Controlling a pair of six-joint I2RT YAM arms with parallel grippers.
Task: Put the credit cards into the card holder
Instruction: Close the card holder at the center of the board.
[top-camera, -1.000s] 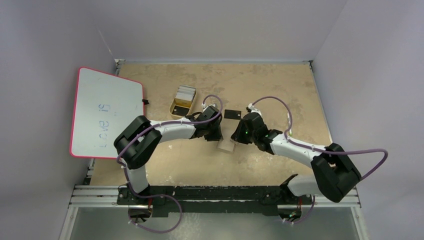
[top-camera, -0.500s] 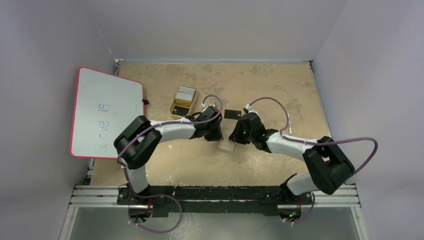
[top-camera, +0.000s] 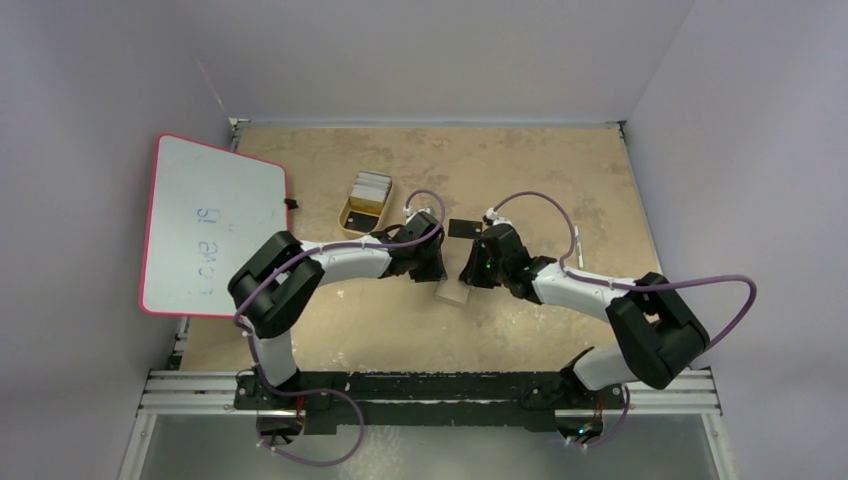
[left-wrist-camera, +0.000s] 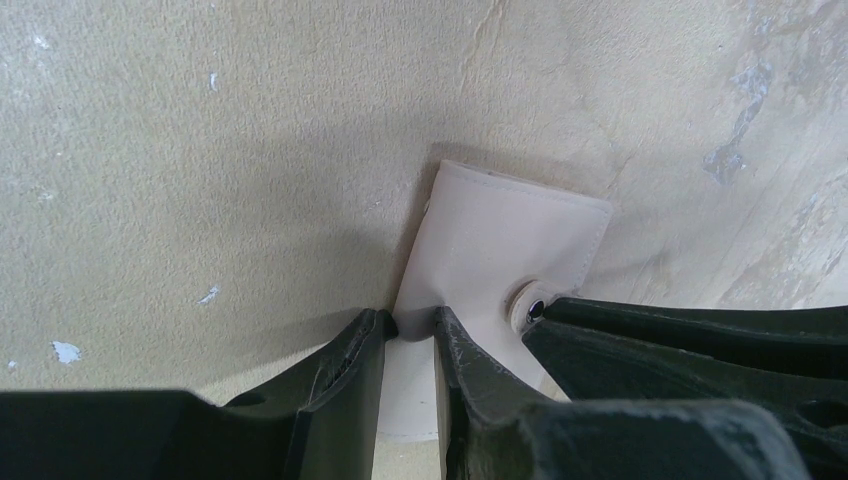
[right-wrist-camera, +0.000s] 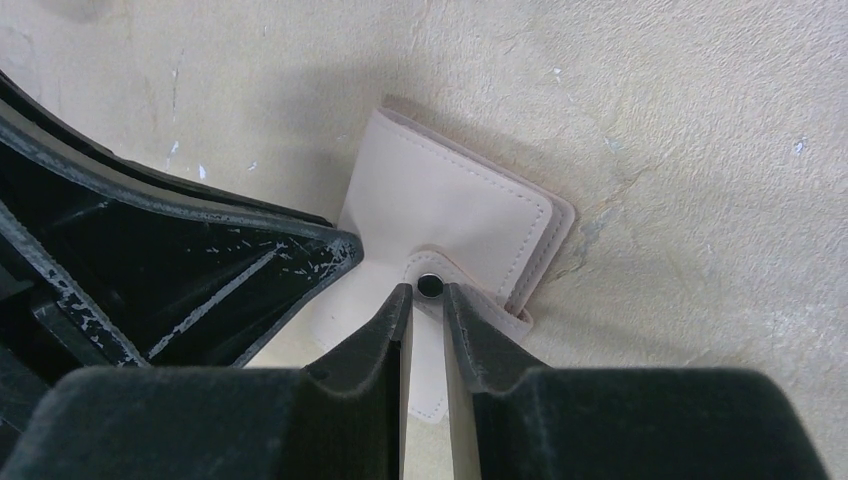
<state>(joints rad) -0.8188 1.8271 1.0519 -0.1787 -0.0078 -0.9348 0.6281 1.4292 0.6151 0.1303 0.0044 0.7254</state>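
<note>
Card holder: small pale beige stitched wallet, lying folded on table approx. centre, between the two arm tips. Round snap btn showing on its tab at one edge. That tab is sitting between narrowly spaced fingers of right gripper; opposite edge is sitting in left gripper.

Black card lying flat just behind holder, not touching it. Pale cards stacking in yellow tray, far-left of holder, w/ orange-gold card beside them.
</note>
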